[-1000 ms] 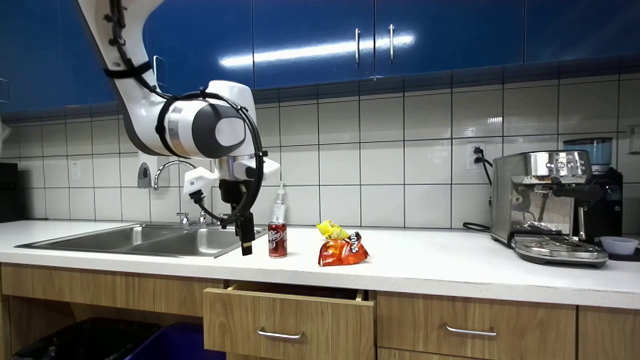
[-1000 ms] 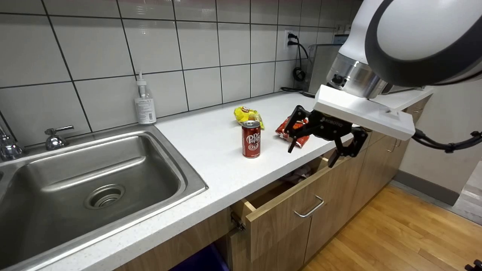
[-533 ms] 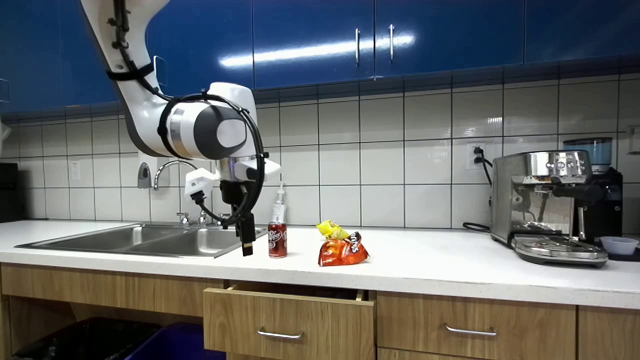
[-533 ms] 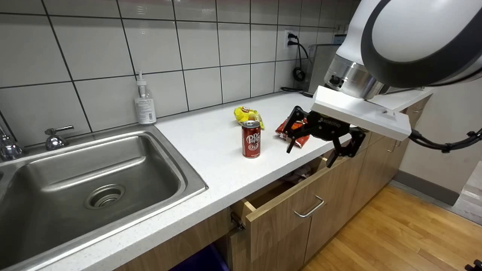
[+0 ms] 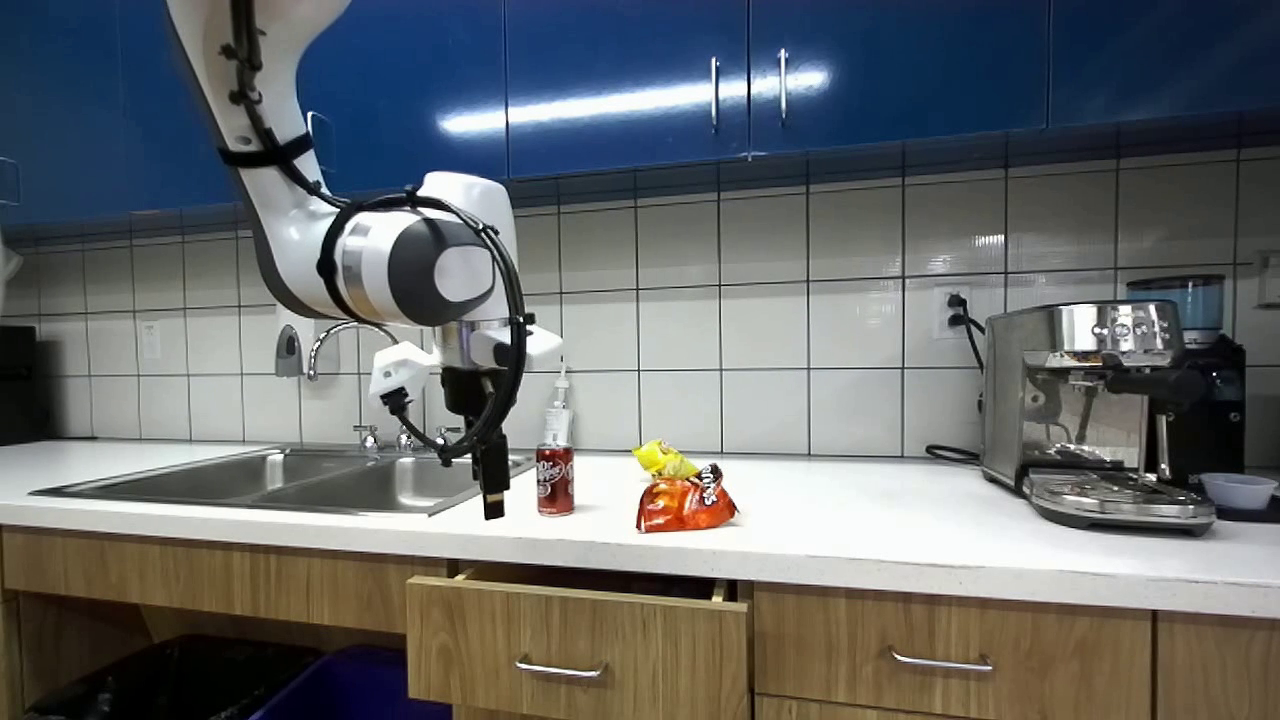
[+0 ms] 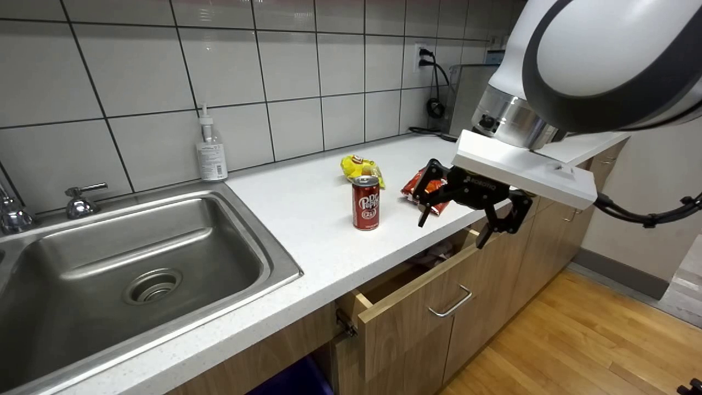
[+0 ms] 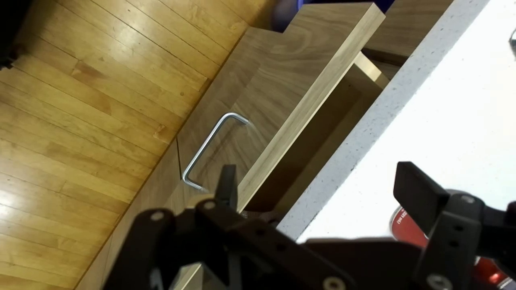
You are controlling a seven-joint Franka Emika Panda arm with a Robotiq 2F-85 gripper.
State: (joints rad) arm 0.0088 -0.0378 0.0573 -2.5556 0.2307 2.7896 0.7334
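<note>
My gripper (image 6: 452,233) is open and holds nothing. It hangs over the counter's front edge, above a partly open wooden drawer (image 6: 417,315), with its fingers pointing down. In the wrist view, the fingertips (image 7: 316,179) stand wide apart across the drawer opening and the counter edge. A red Dr Pepper can (image 6: 366,204) stands upright on the counter, apart from the gripper. It is partly hidden behind a finger in the wrist view (image 7: 407,228). A red-orange chip bag (image 5: 685,505) and a yellow bag (image 5: 663,460) lie beside it. Pinkish contents (image 6: 436,253) show in the drawer.
A steel sink (image 6: 279,258) is set in the counter, with a soap bottle (image 6: 211,159) behind it. A coffee machine (image 5: 1080,400) stands farther along. The drawer's metal handle (image 7: 209,141) faces the wooden floor. Bins (image 5: 180,680) stand under the counter.
The arm and gripper have moved down a little. The fingers stay open. The can, bags and drawer have not moved.
</note>
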